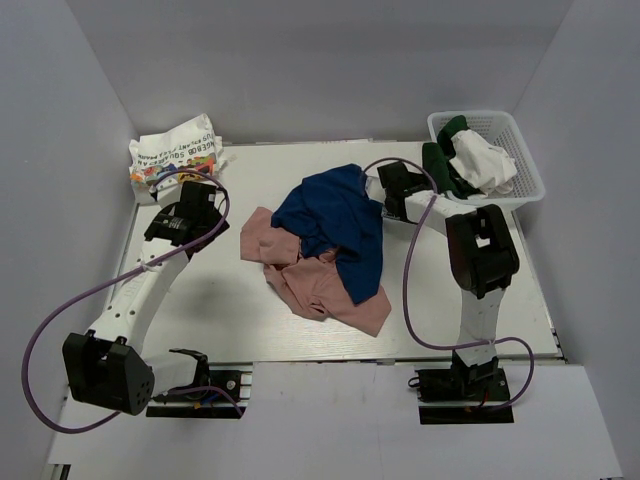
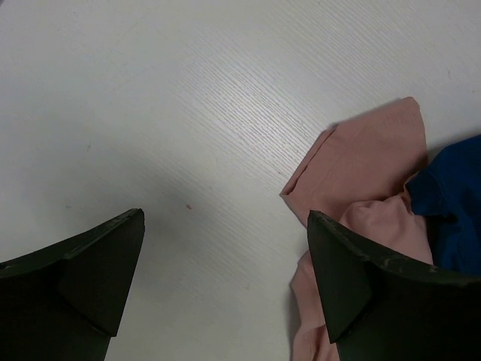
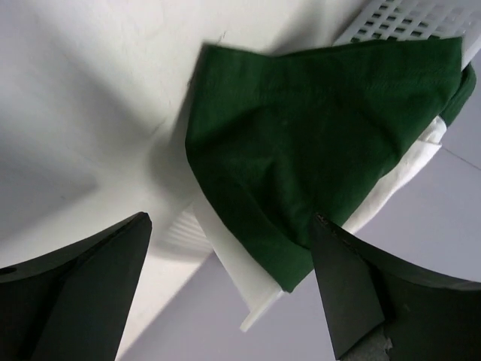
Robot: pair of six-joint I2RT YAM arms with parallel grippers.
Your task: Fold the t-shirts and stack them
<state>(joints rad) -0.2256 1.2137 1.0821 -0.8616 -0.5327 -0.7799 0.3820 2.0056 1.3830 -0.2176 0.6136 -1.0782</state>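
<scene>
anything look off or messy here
Yes. The green shirt spills over the wall of the basket on the side facing the table's middle, instead of lying inside. Mid-table, the navy shirt lies crumpled on top of the pink shirt, and both are unfolded.

White mesh basket (image 1: 528,165) sits at the table's (image 1: 220,310) far right corner.

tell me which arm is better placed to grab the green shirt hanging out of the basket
Right. The right gripper is open and faces the dark green shirt draped over the basket rim; the left gripper is far off, beside the pink shirt.
</scene>
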